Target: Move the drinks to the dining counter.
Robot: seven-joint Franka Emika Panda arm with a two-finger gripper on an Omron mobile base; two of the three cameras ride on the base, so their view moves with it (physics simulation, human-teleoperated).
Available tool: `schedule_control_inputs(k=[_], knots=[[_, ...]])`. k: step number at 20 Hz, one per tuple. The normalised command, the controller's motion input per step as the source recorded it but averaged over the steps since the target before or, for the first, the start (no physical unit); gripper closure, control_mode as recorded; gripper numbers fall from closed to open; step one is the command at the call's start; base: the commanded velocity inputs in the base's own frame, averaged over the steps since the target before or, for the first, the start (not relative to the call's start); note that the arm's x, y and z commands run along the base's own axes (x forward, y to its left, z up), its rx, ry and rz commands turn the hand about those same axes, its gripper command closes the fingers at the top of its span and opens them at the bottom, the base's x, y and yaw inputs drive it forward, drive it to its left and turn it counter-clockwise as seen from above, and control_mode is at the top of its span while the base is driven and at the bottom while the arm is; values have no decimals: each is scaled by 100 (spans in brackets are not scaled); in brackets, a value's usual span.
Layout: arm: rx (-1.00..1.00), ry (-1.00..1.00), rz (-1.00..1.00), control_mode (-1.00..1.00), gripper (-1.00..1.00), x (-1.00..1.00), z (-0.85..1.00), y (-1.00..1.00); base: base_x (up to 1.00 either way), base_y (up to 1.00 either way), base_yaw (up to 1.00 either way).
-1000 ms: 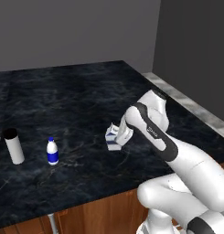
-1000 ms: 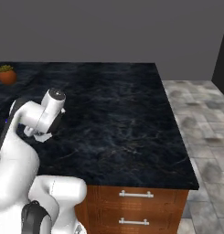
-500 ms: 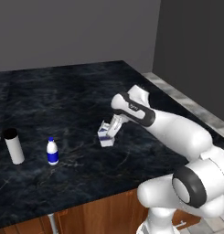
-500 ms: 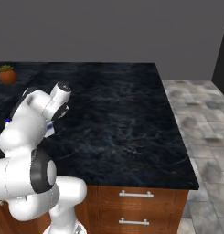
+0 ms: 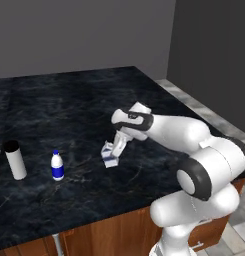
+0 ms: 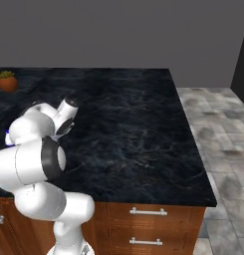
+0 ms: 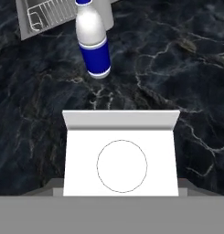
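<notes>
arm [image 5: 179,132]: glossy white rounded links | joints: dark grey rings | base: bulbous white pedestal

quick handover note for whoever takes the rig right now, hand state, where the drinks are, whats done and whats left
Hand: closed on the carton, which is at or just above the dining counter; contact with the top is unclear.
Small bottle and tall white cylinder stand upright on the same counter, left of the carton.
Done: bottle and cylinder delivered.
Left: set the carton down, release, back the arm away.
</notes>
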Motion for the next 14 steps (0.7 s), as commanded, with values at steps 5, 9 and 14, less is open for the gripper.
schedule_control_inputs(k=[5,9,14], knots=[[7,-1,12,-100,100,21,-14,9,0,0,0],[10,-1,14,-100,100,3,-25,13,0,0,0],[6,0,13,-100,100,0,-37,16,0,0,0]])
